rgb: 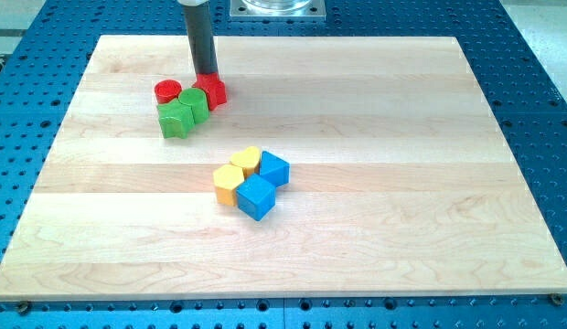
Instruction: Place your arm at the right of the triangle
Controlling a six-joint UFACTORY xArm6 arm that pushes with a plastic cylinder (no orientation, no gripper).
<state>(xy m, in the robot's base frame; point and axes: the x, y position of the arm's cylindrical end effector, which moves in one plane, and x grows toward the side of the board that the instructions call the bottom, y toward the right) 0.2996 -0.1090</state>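
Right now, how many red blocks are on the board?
2. A red cylinder sits at the left end of the upper-left cluster; a second red block lies at its right end, under my tip. None seem hidden.

you're looking at a robotics lab bench, not a home or shop. the pale wooden counter [375, 183] lies on a blue metal plate [530, 82] drilled with a regular grid of mounting holes, the kind used to bolt down test equipment. at the view's top a grey machined metal base [276, 8] is fixed to that plate. the small painted blocks, like the blue cube [257, 197], look like test pieces.
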